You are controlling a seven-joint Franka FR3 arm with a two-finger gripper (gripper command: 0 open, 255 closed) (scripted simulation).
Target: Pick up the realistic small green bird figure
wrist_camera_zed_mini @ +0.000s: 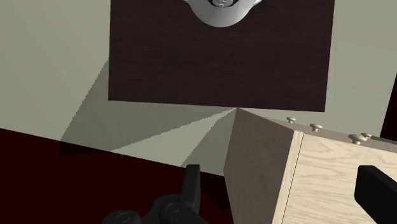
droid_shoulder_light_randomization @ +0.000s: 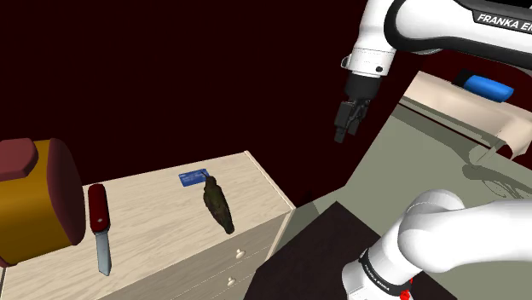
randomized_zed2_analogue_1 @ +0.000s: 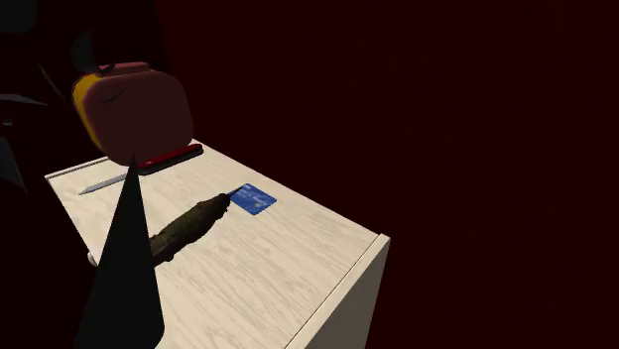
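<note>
**Olive bird waits near the dresser's front edge; gripper well off to the side**

Olive-green and slim, the bird figure (droid_shoulder_light_randomization: 218,204) lies flat on the pale wood dresser (droid_shoulder_light_randomization: 162,234), near the top's front edge above the drawers. One end is just beside a blue card (droid_shoulder_light_randomization: 194,178). A red pocket knife (droid_shoulder_light_randomization: 100,226) and a yellow-and-maroon case (droid_shoulder_light_randomization: 30,200) lie farther along the top.

The likeliest trouble is the approach. A low, sideways path could knock the fingers against the dresser's side edge or corner. A grasp along the bird's length instead of across its narrow body could slip or roll it toward the front edge. A careless descent could also catch the card.

The arm is raised, its wrist pointing steeply down. The gripper (droid_shoulder_light_randomization: 346,128) hangs beyond the dresser's side edge, above floor, well apart from the bird. In the wrist view its fingers are spread wide and hold nothing.
</note>
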